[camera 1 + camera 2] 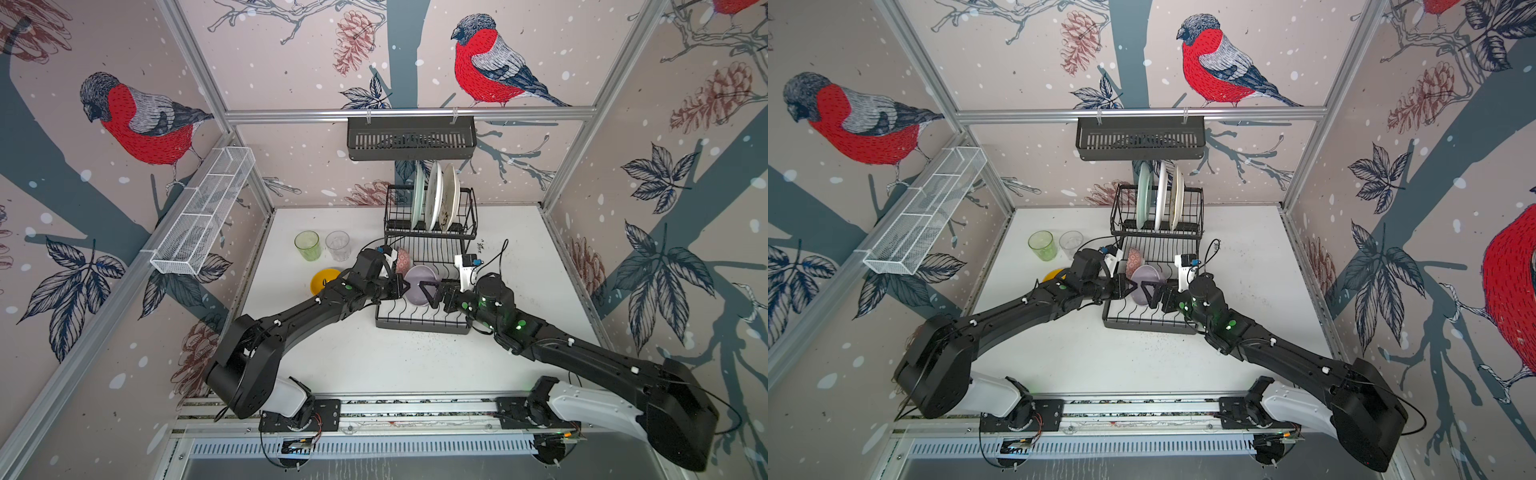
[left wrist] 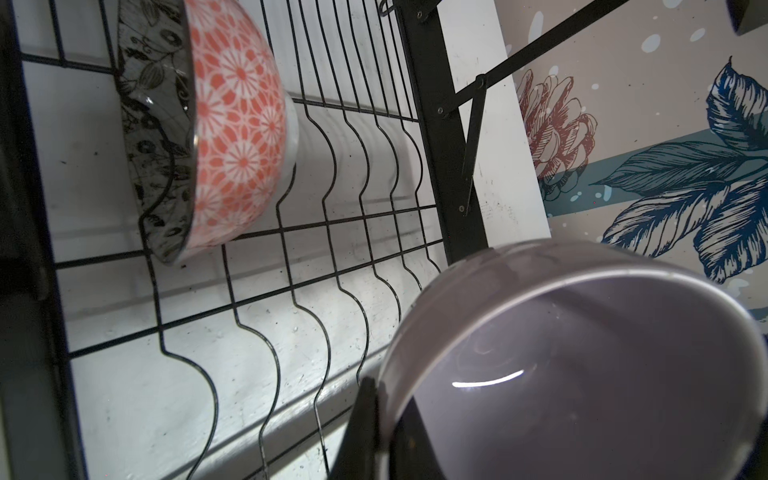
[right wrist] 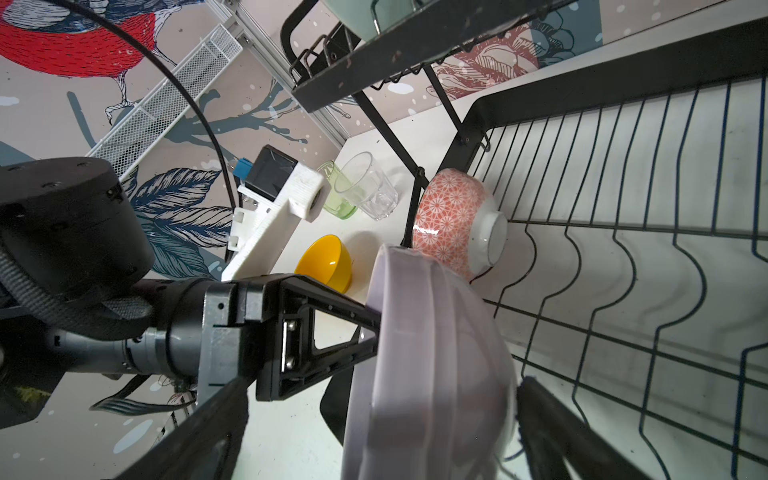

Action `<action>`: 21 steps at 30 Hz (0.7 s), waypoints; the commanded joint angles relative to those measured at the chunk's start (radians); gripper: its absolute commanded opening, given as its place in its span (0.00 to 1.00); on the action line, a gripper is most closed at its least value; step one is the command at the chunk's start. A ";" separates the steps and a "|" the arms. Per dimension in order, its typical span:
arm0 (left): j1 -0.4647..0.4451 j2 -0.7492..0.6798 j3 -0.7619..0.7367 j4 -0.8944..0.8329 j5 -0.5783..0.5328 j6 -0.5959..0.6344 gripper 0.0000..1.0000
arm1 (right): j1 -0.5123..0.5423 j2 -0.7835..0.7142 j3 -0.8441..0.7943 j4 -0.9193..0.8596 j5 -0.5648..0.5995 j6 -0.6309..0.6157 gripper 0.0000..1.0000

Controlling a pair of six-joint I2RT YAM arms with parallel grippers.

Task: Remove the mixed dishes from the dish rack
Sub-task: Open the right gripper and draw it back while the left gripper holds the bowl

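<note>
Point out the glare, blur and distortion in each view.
Both top views: wide-angle bend in the frame rails, even light, sharp. Left wrist view: a curved highlight inside the lilac bowl, whose near rim is soft; the pink bowl is sharper. Right wrist view: the lilac bowl is close and blurred; a bright glint on the pink bowl.

Even, soft daylight fills my top views, which bow at the edges. My wrist views are dimmer; the lilac bowl (image 2: 582,374) carries a glare streak and looks soft close up.
</note>
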 commanded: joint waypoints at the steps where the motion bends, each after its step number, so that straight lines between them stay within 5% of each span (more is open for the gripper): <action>1: 0.009 -0.009 0.011 0.023 0.010 0.022 0.00 | 0.001 -0.013 0.003 0.015 0.028 -0.005 1.00; 11: 0.105 -0.058 0.001 -0.057 0.023 0.056 0.00 | -0.001 -0.038 -0.022 0.019 0.035 -0.005 1.00; 21: 0.252 -0.195 -0.020 -0.259 -0.140 0.087 0.00 | -0.004 -0.037 -0.023 0.033 0.024 -0.053 1.00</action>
